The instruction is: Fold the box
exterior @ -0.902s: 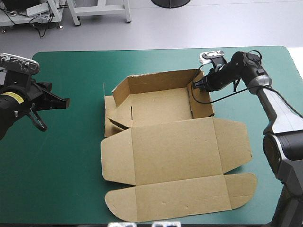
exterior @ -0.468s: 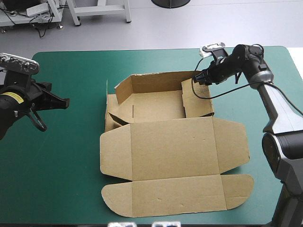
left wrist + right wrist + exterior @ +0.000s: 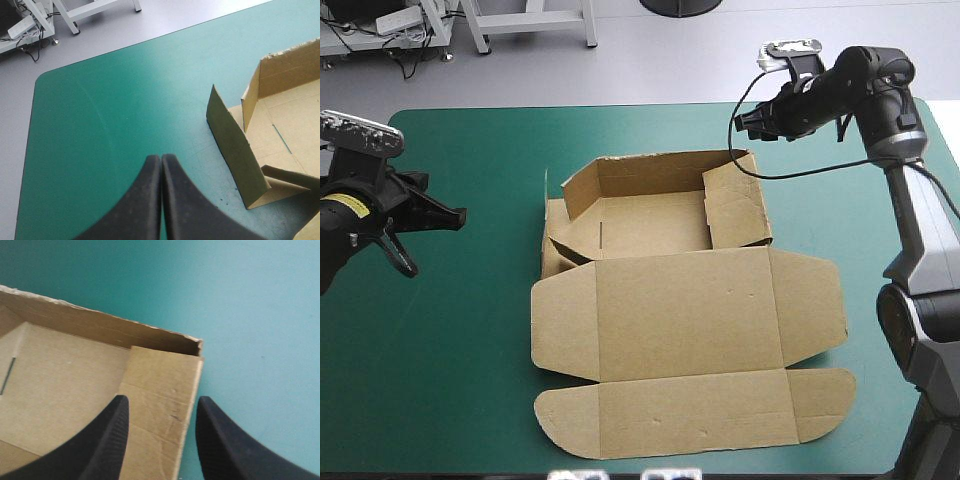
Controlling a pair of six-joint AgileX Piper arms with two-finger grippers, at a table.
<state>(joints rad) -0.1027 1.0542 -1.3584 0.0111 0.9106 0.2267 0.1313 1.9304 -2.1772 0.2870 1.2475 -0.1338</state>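
Note:
The brown box [image 3: 655, 222] lies mid-table as an open tray with its far wall up, its right wall flap [image 3: 732, 205] leaning inward, and its lid [image 3: 690, 320] flat toward the near edge. My right gripper [image 3: 744, 122] hangs open above and beyond the tray's far right corner, touching nothing. In the right wrist view, that corner [image 3: 192, 347] lies below my open gripper [image 3: 162, 400]. My left gripper [image 3: 455, 213] is shut and empty, well to the left of the box. In the left wrist view my gripper [image 3: 161, 158] points at the cover, short of the raised left flap [image 3: 232, 145].
A wide strip of teal-green cover [image 3: 480, 300] lies between my left gripper and the box. The table's rounded far left corner [image 3: 42, 80] shows in the left wrist view, with grey floor beyond. The lid's rounded flaps [image 3: 570, 420] reach close to the near edge.
My right gripper left the tray's right wall, then rose almost straight up. The right wall flap now leans inward. The left arm stayed still.

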